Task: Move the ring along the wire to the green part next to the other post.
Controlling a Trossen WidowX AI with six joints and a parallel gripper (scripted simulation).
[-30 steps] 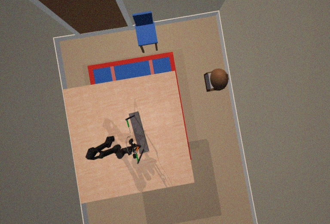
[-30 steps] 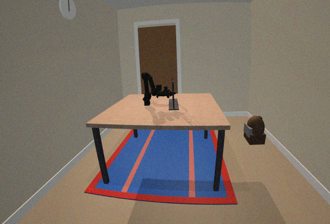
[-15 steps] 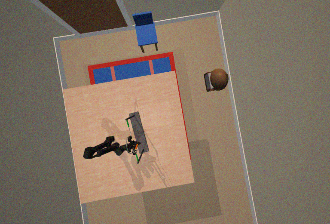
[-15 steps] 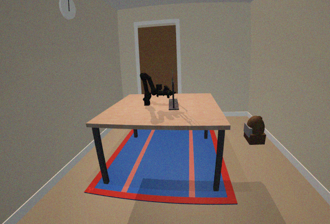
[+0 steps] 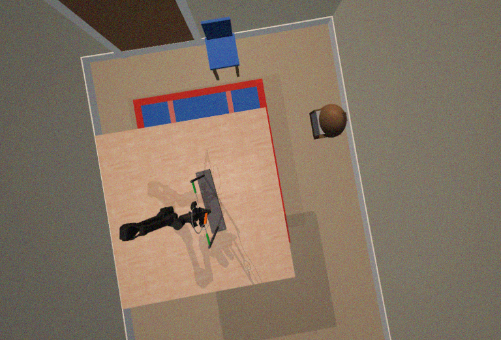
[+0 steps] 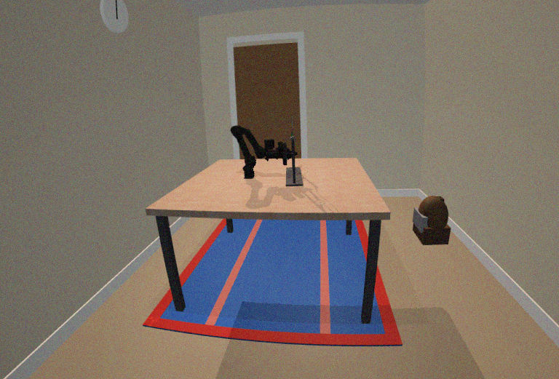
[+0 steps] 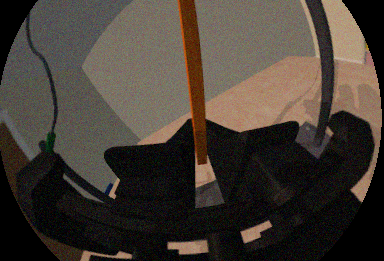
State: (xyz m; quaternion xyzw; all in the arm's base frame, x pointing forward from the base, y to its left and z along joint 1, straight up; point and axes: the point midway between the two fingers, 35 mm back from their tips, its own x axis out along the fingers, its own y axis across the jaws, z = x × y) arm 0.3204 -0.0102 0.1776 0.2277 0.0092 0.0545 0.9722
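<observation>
My gripper [image 5: 207, 212] [image 7: 195, 121] is shut on the upright orange handle [image 5: 205, 218] [image 7: 193, 58]. It stands between the two posts, nearer the lower post [image 5: 213, 236] [image 6: 293, 153] in the top view. The ring is above the wrist view and cannot be made out in the top and exterior views, so whether the wire runs through it does not show. One green part [image 5: 207, 239] is by the lower post. The other green part [image 5: 194, 187] [image 7: 50, 142] is by the upper post [image 5: 197, 178]. The thin grey wire [image 7: 55, 103] curves at the left of the wrist view.
The dark base plate [image 5: 209, 190] [image 6: 290, 177] lies on the wooden table [image 5: 153, 271] [image 6: 207, 196] under the wire. A post [image 7: 327, 58] rises close on the right in the wrist view. A blue chair [image 5: 222, 51] stands off beyond the table.
</observation>
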